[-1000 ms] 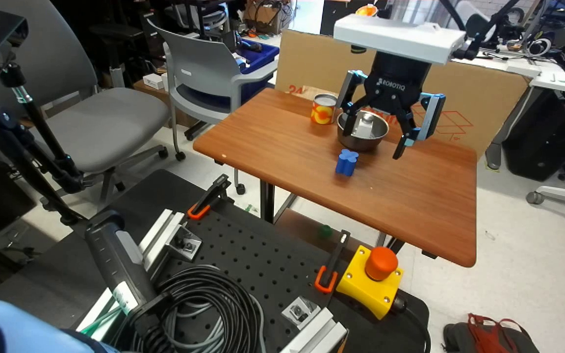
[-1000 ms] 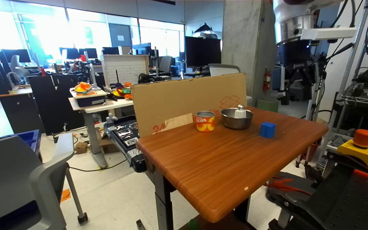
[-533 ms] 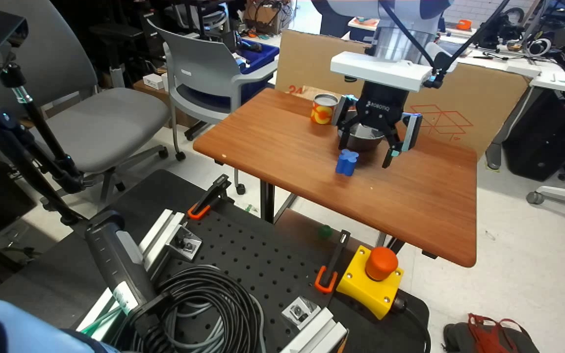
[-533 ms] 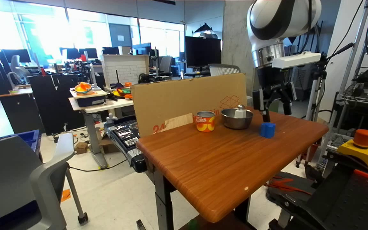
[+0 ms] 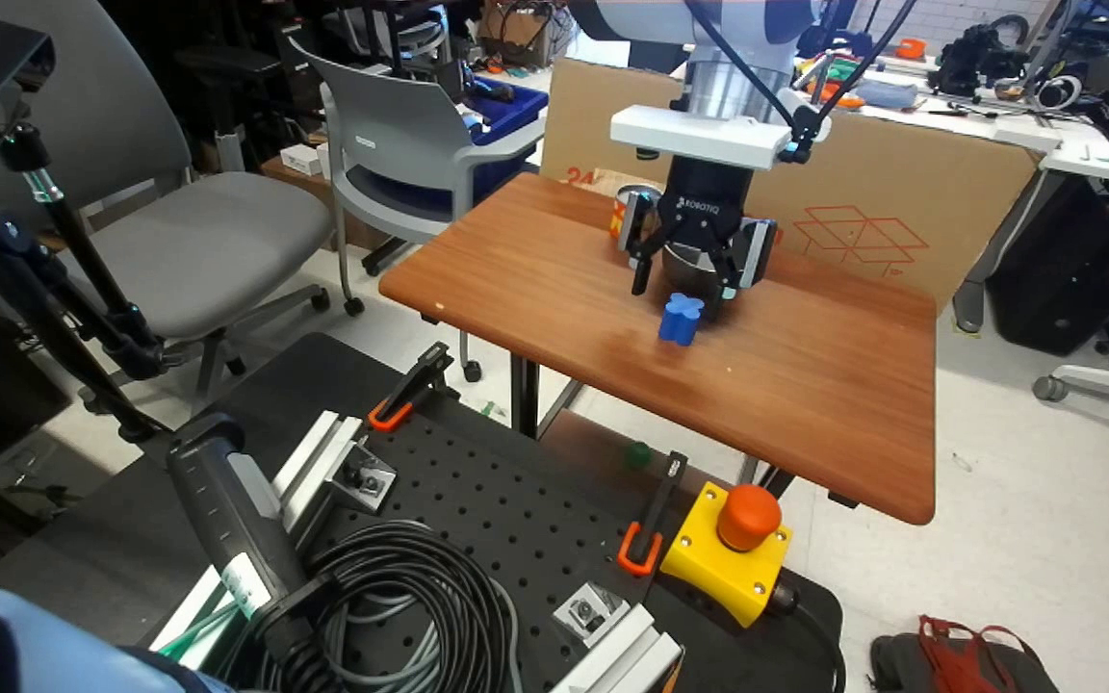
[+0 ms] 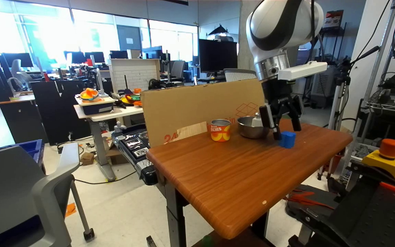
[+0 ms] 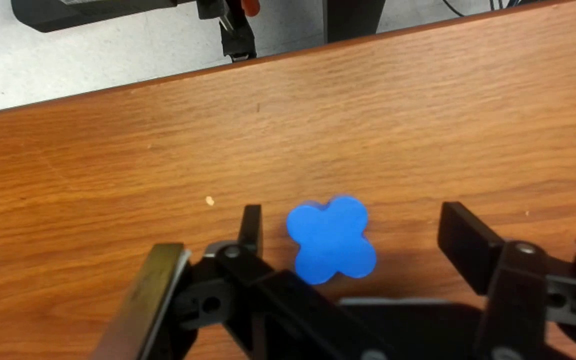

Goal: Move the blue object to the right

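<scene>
Robotiq gripper point(image 7: 355, 233): jaws spread wide, nothing held. In the wrist view the blue block point(image 7: 332, 240) lies between the fingertips point(image 7: 468, 245), with bare wood visible on both sides; neither fingertip appears to touch it. One gap is narrower than the other.

Block location: upright on the wooden table point(image 6: 225, 171), near the steel bowl point(image 6: 249, 132). The bowl stands between the block and a can point(image 6: 220, 130).

Step in hand: judged to be approach and alignment, ahead of the grasp. The transfer to the right is not yet done. Fingertip height above the table cannot be read with certainty; in both exterior views the tips appear low and close to the block.

Next move, as judged:
1. Shift the gripper slightly to equalise the gaps.
2. Lower until the pads flank the block's sides.
3. Bring the jaws together and verify the hold.
4. Raise the block just off the surface, carry it right and release.

Note: the instruction does not state whose right is meant; confirm the reference before step 4.

Caution: the bowl is near the fingers, so a sideways correction may strike it. Lobed sides may let the block rotate as the pads meet it.
</scene>
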### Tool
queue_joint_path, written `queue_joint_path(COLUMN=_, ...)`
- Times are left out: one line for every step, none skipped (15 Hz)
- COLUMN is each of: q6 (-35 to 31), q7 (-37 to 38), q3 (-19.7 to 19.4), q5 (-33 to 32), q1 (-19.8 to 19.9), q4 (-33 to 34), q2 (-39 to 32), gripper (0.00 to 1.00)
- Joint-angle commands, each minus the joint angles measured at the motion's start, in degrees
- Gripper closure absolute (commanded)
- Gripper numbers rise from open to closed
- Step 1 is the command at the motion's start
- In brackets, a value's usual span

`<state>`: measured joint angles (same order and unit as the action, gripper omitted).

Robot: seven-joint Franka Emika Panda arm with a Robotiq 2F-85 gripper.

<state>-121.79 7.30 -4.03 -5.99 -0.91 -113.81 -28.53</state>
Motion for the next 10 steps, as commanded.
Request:
queue_joint_path(q6=4.21, q7=0.93, q3=-0.50, q5=-1.70, q1=-0.32, q4=4.93, q2=-3.87, gripper=0.42)
queue_joint_path(q6=4.69, q7=0.96, q3=-0.54, q5=-2.00, q1=-0.42, q4=5.50, q2=-4.39, gripper=0.51)
queue_joint_path(q6=5.00, q7=0.91, q3=-0.55, q5=-2.30, q1=-0.48, q4=5.89, q2=-4.70, gripper=0.58)
queue_joint_path(q6=5.55, q7=0.53, q3=-0.43, q5=-2.69, q1=-0.53, q4=5.90, q2=-4.44, gripper=0.66)
queue_joint_path(q6=5.85, q7=0.27, q3=-0.35, q5=-2.99, q1=-0.60, q4=5.60, q2=-3.85, gripper=0.73)
queue_joint_path(q6=6.89, q7=-0.29, q3=-0.25, q5=-3.44, q1=-0.70, q4=5.31, q2=-3.10, gripper=0.81)
queue_joint_path(q6=9.27, q7=-1.26, q3=-0.31, q5=-4.84, q1=-1.07, q4=5.03, q2=-1.93, gripper=0.82)
queue_joint_path(q6=12.19, q7=-3.49, q3=-0.08, q5=-6.12, q1=-1.00, q4=4.78, q2=-0.65, gripper=0.82)
queue_joint_path(q6=14.41, q7=-5.97, q3=0.16, q5=-6.94, q1=-0.51, q4=4.16, q2=1.17, gripper=0.82)
queue_joint_path(q6=16.31, q7=-7.51, q3=0.10, q5=-7.64, q1=-0.10, q4=3.99, q2=2.61, gripper=0.82)
